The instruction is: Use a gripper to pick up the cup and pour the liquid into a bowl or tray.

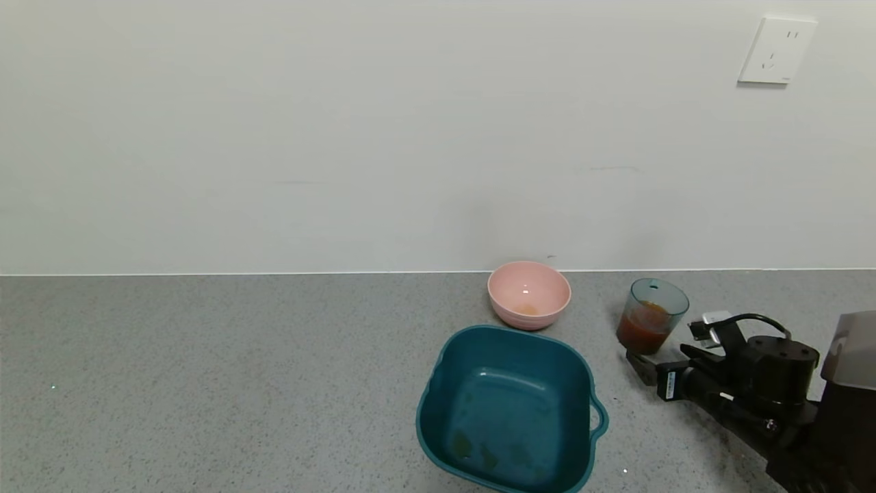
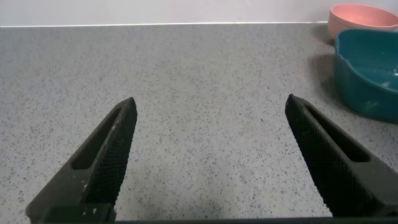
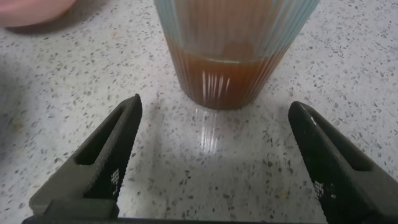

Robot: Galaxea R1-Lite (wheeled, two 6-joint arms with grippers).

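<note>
Cup [image 1: 653, 315] stands ungrasped on the tabletop [image 1: 205, 383], liquid [image 3: 227, 74] unpoured; right claw [image 3: 214, 162] spread just short; pink bowl [image 1: 529, 294] seemingly near-empty.

From my head camera, the right arm [image 1: 787, 411] ran off the lower right corner, and both fingertips of the right gripper [image 1: 657, 366] were visible by the cup [image 1: 652, 316]. The teal tub [image 1: 510, 409] was clipped by the bottom edge. In my right wrist picture the cup's rim was cut off at the top, and the pink bowl [image 3: 31, 11] was a blurred sliver at upper left.
</note>
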